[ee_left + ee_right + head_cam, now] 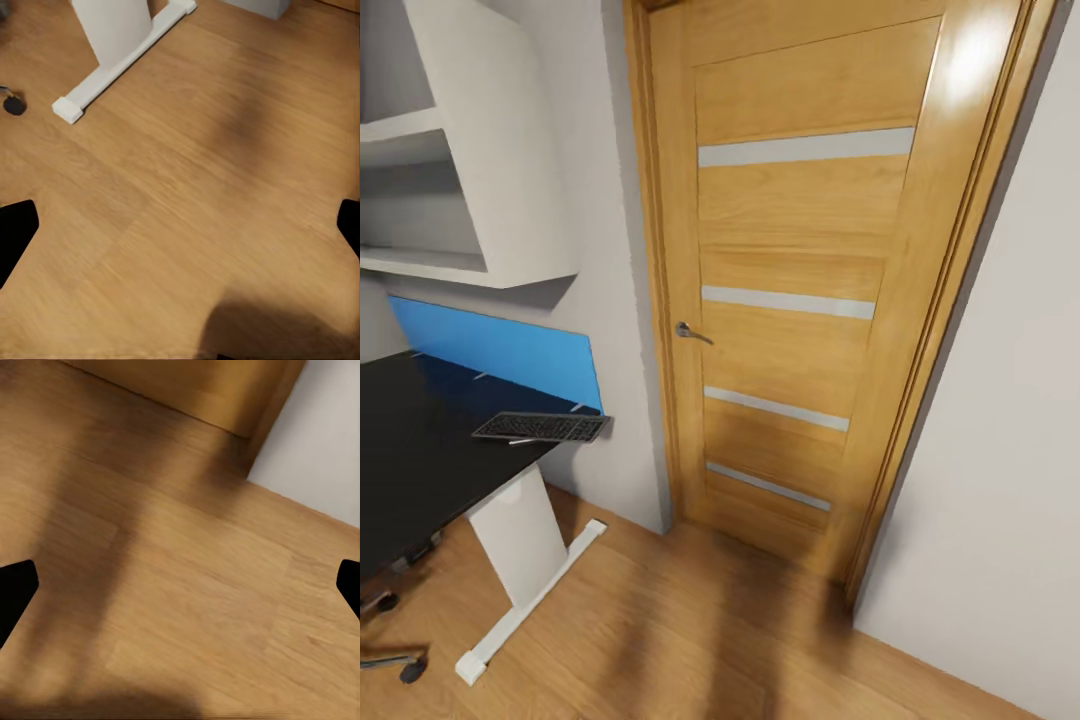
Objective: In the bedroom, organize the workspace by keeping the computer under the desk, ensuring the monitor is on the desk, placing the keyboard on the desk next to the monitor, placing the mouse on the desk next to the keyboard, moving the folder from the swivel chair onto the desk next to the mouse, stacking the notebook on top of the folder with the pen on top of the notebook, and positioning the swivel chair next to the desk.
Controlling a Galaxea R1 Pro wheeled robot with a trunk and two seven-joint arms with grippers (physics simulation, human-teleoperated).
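Keyboard [541, 427] sits at the desk [420, 450] corner, overhanging its edge beside the oak door [800, 280].
Both grippers' fingers spread wide over bare wood floor [195, 195], holding nothing.

1. Oak door [800, 290], closed, with four pale horizontal glass strips and a metal lever handle [692, 332] on its left edge.
2. Door frame [970, 250] in matching oak.
3. Grey-white walls [1000, 420] on either side of the door.
4. White wall shelf unit [470, 150], upper left, open compartments.
5. Wooden plank floor [690, 640], shadowed near the door threshold.
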